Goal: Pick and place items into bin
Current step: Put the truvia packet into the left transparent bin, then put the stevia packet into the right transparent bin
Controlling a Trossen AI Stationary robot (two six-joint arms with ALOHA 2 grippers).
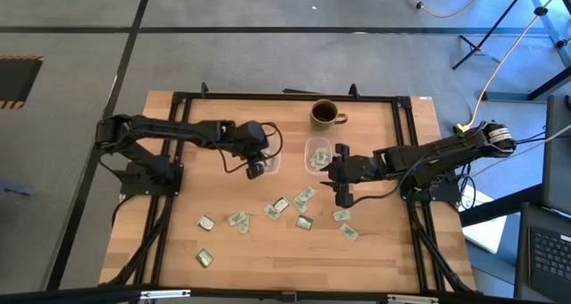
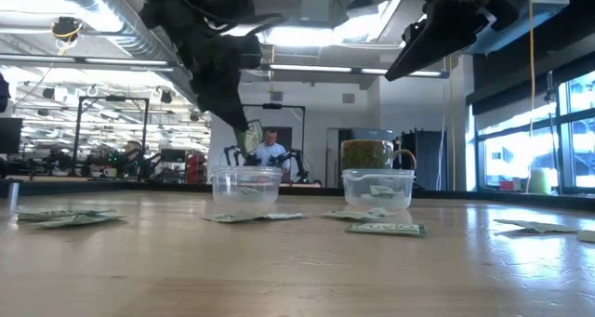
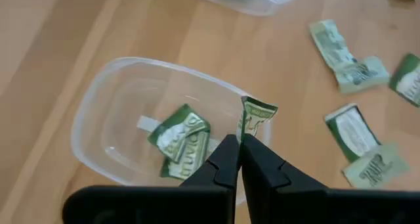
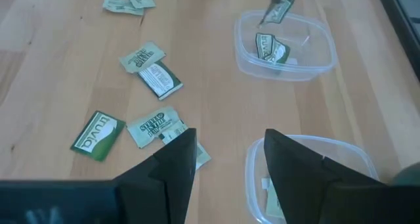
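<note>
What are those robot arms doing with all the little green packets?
They are putting packets into two clear tubs. The left gripper pinches a packet over the left tub, which already holds some. The right gripper is open and empty, above the table by the right tub. More loose packets lie on the table.

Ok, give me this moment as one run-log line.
left gripper: shut on packet, over left bin | right gripper: open, empty, above right bin | loose packets on table

Small green-and-white packets lie flat, scattered across the lower middle of the high view. One packet hangs upright above a clear tub holding two more.
</note>
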